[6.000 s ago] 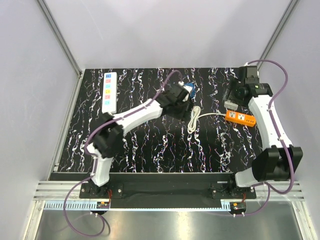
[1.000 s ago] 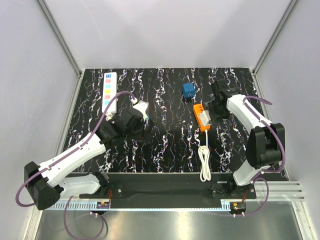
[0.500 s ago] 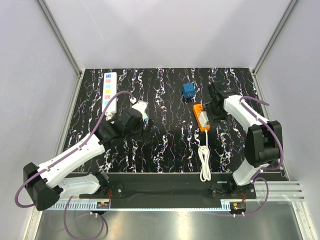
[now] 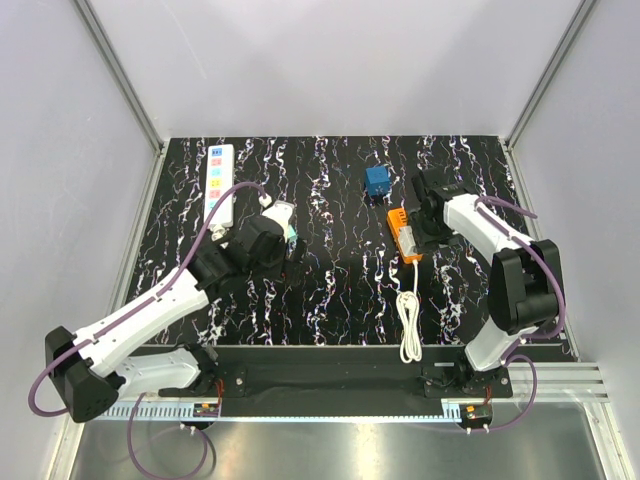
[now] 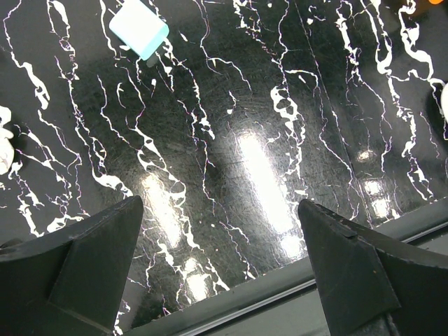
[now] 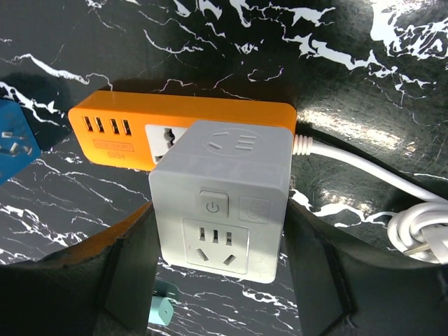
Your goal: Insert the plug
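My right gripper (image 6: 222,210) is shut on a grey cube adapter (image 6: 231,161), one finger on each side face. The cube sits on top of the orange power strip (image 6: 133,122), over its socket; I cannot see its prongs. In the top view the right gripper (image 4: 427,222) is over the orange strip (image 4: 403,235) at centre right. My left gripper (image 5: 218,210) is open and empty above bare table, at centre left in the top view (image 4: 280,250). A light-teal plug (image 5: 138,29) lies on the table ahead of it.
A blue cube adapter (image 4: 377,180) stands just behind the orange strip. The strip's coiled white cord (image 4: 410,325) runs toward the near edge. A white power strip (image 4: 218,183) lies at the far left. The teal plug also shows in the right wrist view (image 6: 161,311).
Since six seconds ago the orange strip has been turned and shifted left, and the left arm has pulled back from the blue cube. Over the last second the right gripper moved slightly left.
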{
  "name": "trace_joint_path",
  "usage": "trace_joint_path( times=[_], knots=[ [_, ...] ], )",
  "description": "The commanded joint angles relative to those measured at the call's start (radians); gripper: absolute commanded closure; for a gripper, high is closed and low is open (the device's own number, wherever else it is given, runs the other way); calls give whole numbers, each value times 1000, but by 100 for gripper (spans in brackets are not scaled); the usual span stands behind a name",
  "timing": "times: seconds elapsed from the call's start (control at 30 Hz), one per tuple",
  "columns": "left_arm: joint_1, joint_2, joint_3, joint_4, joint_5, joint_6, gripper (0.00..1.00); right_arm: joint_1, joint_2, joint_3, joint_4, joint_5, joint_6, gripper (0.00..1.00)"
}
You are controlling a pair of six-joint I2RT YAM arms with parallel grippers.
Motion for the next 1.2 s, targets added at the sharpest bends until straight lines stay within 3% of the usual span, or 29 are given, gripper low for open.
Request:
trace_joint_path(
  times=[0.0, 0.27, 0.87, 1.17],
  knots=[
    [1, -30, -3, 19, -25, 11, 1, 17, 14, -39, -31, 71, 49, 100],
    [1, -30, -6, 22, -25, 11, 1, 22, 35, -135, 49, 54, 61, 100],
    [1, -35, -9, 22, -39, 8, 1, 29, 192, -99, -14, 100, 15, 100],
    [1, -39, -16, 26, -43, -15, 1, 8, 172, -72, -34, 224, -14, 100]
  ],
)
